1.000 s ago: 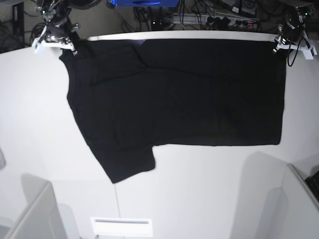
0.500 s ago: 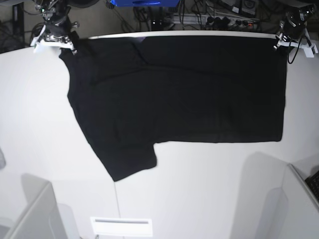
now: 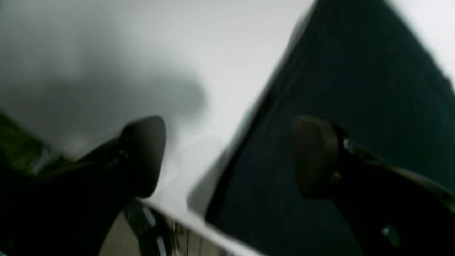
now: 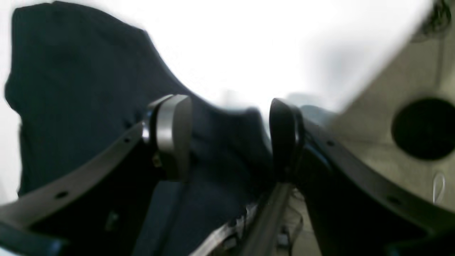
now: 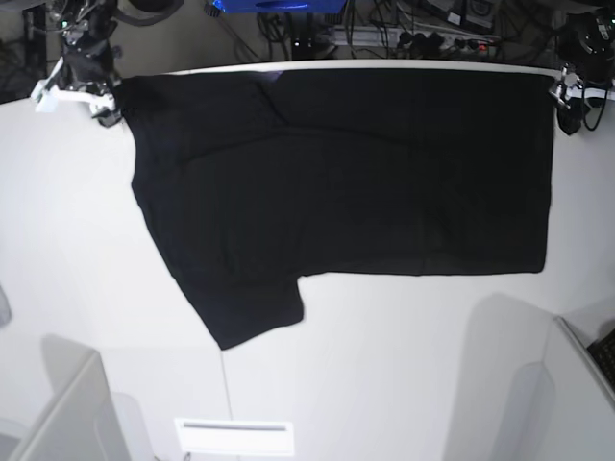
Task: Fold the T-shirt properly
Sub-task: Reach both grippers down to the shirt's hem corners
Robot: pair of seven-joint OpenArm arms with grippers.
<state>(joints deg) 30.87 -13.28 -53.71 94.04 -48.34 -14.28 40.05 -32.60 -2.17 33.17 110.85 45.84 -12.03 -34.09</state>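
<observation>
The black T-shirt (image 5: 346, 182) lies flat on the white table (image 5: 404, 365), plain side up, with one sleeve (image 5: 250, 307) pointing to the near left. Its far edge runs along the table's back edge. My right gripper (image 5: 75, 93) hovers just off the shirt's far left corner. In the right wrist view this gripper (image 4: 227, 138) is open above the T-shirt (image 4: 81, 89), holding nothing. My left gripper (image 5: 575, 96) hangs off the far right corner. In the left wrist view it (image 3: 227, 156) is open and straddles the edge of the T-shirt (image 3: 355, 89).
Cables and a blue device (image 5: 274, 5) sit behind the table's back edge. A white slotted block (image 5: 233, 437) lies at the near edge. Grey panels stand at the near left (image 5: 67, 413) and near right (image 5: 577, 394).
Both grippers have opened, let go of the shirt's far corners and drawn outward. The shirt's far edge now lies flat on the table.
</observation>
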